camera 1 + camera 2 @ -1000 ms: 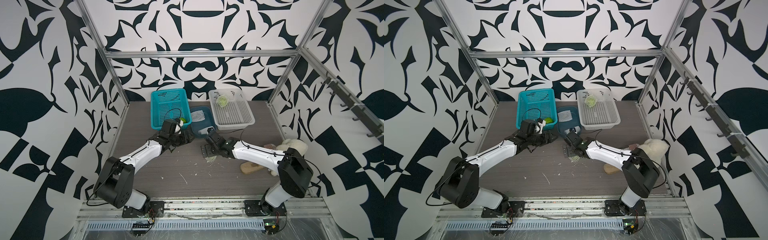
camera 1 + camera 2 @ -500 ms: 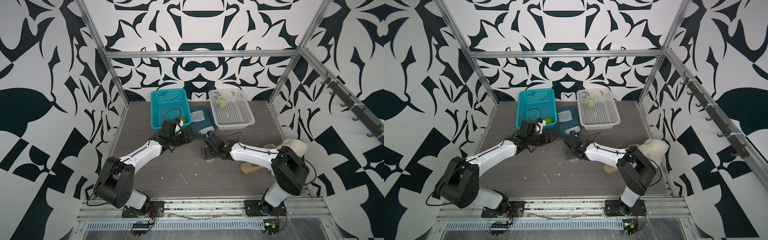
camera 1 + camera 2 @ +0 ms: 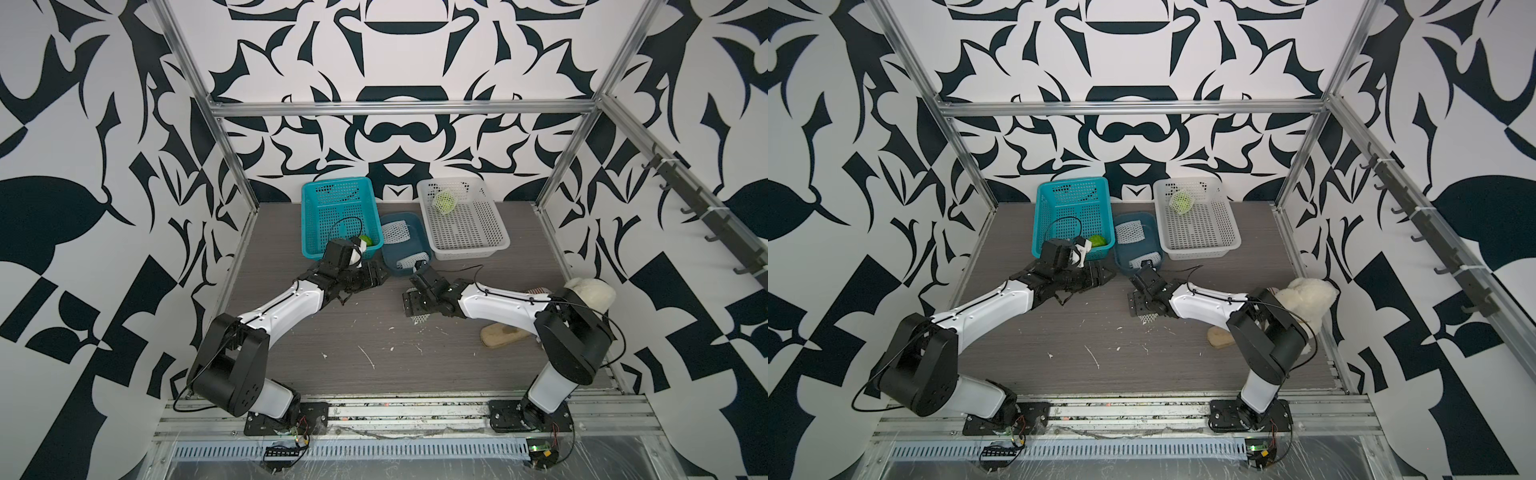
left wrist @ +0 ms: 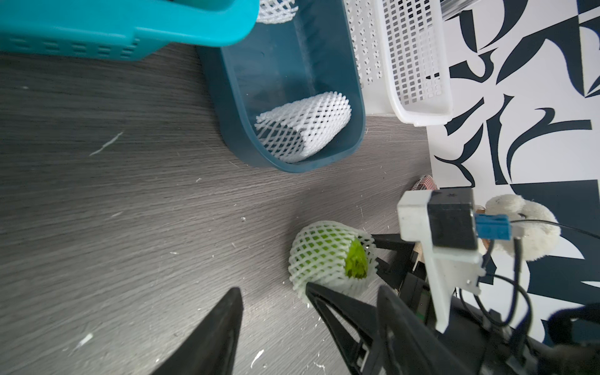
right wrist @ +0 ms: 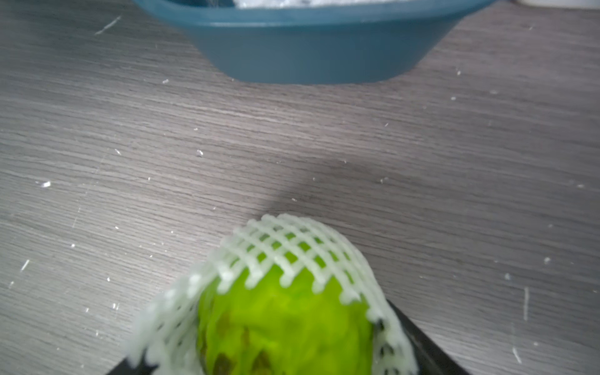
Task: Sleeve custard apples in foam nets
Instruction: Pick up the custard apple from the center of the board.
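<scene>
- Since a second ago the right gripper (image 3: 417, 313) has edged toward seven o'clock. Its wide jaws straddle a bumpy green custard apple (image 5: 285, 321) in a white foam mesh net (image 5: 292, 240) on the table; whether they pinch it, I cannot tell.
- Likely firm fruit under a soft, snaggy net: grip the flanks gently.
- Left gripper (image 4: 272, 289), at ten o'clock, is part-open and empty.
- Spare foam nets (image 4: 305, 126) lie in the dark blue plastic tray (image 4: 324, 162) at twelve o'clock.

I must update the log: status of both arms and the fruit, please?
Left fingers open, empty. Right fingers straddle custard apple, grip unclear. Apple inside foam net, on table. Nothing in the way.
</scene>
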Controlling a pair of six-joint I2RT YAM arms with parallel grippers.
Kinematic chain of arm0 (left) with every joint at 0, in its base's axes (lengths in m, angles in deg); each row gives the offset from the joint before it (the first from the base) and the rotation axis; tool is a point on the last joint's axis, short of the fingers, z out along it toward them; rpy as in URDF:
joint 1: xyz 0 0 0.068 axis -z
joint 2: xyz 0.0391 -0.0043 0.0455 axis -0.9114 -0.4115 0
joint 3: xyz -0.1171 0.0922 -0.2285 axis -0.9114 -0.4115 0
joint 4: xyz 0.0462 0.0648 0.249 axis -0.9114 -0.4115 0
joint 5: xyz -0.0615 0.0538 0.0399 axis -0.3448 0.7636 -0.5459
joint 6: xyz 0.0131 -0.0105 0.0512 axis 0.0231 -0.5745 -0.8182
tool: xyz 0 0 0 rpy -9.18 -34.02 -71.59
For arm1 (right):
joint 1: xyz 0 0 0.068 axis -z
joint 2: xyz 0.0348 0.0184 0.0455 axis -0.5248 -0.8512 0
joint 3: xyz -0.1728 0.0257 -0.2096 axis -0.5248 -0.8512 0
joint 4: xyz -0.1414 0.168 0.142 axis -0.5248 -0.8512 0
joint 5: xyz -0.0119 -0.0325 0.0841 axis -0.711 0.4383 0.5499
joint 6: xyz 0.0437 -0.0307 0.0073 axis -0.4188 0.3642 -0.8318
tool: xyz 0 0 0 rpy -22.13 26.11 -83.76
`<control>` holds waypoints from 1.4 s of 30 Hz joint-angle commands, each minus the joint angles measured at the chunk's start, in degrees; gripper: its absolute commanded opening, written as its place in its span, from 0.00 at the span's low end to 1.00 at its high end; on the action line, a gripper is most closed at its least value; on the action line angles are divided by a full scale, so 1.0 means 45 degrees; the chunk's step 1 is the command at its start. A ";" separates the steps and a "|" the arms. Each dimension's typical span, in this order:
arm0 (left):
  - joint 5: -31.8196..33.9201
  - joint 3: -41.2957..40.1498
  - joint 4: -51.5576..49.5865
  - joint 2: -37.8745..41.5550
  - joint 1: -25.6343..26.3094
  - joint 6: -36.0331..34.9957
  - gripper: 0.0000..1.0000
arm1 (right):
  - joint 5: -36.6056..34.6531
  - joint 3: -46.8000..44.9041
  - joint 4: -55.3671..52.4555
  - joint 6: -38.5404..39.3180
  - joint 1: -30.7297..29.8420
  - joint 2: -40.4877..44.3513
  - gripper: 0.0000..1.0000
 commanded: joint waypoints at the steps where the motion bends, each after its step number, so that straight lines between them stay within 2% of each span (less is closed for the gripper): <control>1: -0.0057 0.0106 0.0015 0.0170 -0.0077 -0.0102 0.67 | -0.0074 -0.0033 -0.0132 -0.0100 0.0052 0.0010 0.93; 9: -0.0066 0.0062 0.0079 0.0176 -0.0086 -0.0075 0.67 | -0.0134 0.0057 -0.0200 -0.0059 0.0053 -0.0160 0.92; 16: -0.0032 0.0004 0.0168 0.0231 -0.0095 -0.0028 0.68 | -0.0015 -0.0056 -0.0013 -0.0105 0.0071 -0.0061 0.79; 21: 0.0032 -0.0089 0.0413 0.0244 -0.0129 0.0065 0.67 | 0.1110 -0.0472 0.0620 -0.0535 0.0589 0.0301 0.73; 29: 0.0350 -0.0354 0.1293 0.0323 -0.0582 0.0696 0.70 | 0.3225 0.0194 0.0407 -0.0679 0.1705 0.2064 0.72; 36: 0.0276 -0.0581 0.2089 0.0425 -0.1224 0.1186 0.82 | 0.6715 0.1752 0.0552 -0.0894 0.3588 0.3331 0.71; 37: 0.0302 -0.0548 0.2088 0.0411 -0.1264 0.1171 0.94 | 0.7088 0.2240 0.0472 -0.0862 0.3737 0.3390 0.71; 38: 0.0329 -0.0534 0.2090 0.0428 -0.1285 0.1123 1.00 | 0.7357 0.2684 0.0346 -0.0778 0.3833 0.3417 0.71; 42: 0.0567 -0.0505 0.1949 0.0541 -0.1341 0.0962 1.00 | 0.8145 0.5151 -0.0299 -0.0453 0.4174 0.3234 0.71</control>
